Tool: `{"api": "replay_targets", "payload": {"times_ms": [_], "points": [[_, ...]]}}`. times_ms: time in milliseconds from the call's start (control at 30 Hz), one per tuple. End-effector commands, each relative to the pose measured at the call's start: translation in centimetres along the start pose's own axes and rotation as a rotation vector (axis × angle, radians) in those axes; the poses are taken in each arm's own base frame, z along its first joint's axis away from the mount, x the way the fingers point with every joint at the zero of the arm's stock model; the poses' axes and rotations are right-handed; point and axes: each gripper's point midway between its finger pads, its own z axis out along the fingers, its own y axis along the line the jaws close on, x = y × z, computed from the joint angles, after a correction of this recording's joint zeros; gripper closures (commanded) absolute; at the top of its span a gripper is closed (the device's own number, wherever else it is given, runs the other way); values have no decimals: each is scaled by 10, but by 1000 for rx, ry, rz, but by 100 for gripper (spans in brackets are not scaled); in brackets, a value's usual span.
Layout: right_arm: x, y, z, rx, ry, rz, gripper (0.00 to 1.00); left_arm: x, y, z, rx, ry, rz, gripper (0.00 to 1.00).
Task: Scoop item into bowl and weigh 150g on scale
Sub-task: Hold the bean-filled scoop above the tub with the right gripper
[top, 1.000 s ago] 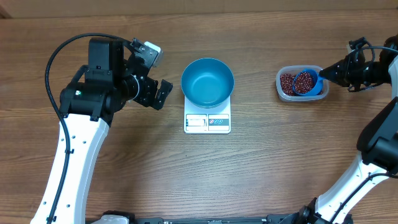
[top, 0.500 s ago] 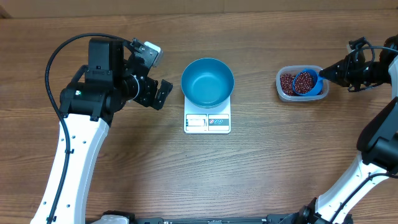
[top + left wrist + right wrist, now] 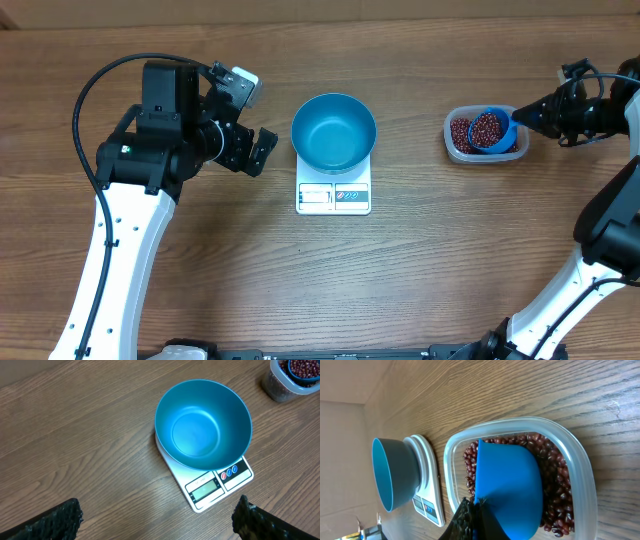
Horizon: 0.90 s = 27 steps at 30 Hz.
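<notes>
The empty blue bowl (image 3: 334,132) (image 3: 202,422) stands on the white scale (image 3: 333,197) (image 3: 220,485) at mid-table. To its right, a clear tub (image 3: 456,150) (image 3: 582,475) holds the red-brown beans (image 3: 460,131) (image 3: 555,495). My right gripper (image 3: 520,118) (image 3: 476,512) is shut on the handle of a blue scoop (image 3: 489,130) (image 3: 507,485). The scoop sits over the tub, heaped with beans. Left of the bowl, my left gripper (image 3: 255,118) (image 3: 157,517) hangs open over bare wood with nothing between its fingers.
The wooden table (image 3: 450,260) spreads around the scale. The bowl (image 3: 392,472) and scale (image 3: 427,490) also show at the left of the right wrist view. The left arm's body (image 3: 150,150) stands beside the bowl.
The bean-laden scoop in my right gripper has shifted slightly within the tub. The left arm, bowl and scale have not moved.
</notes>
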Motion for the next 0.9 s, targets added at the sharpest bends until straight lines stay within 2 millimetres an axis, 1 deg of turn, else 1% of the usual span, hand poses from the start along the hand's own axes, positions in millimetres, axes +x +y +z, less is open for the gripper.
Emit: {"api": "replay_targets", "payload": {"times_ms": [0, 700, 867], "points": [[1, 2, 3, -54, -2, 25, 96, 0, -5, 1, 19, -2, -4, 0], [-2, 8, 2, -95, -15, 25, 96, 1, -5, 1, 20, 2, -5, 1], [-2, 5, -1, -95, -23, 32, 96, 2, -6, 1, 25, 8, -7, 0]]}}
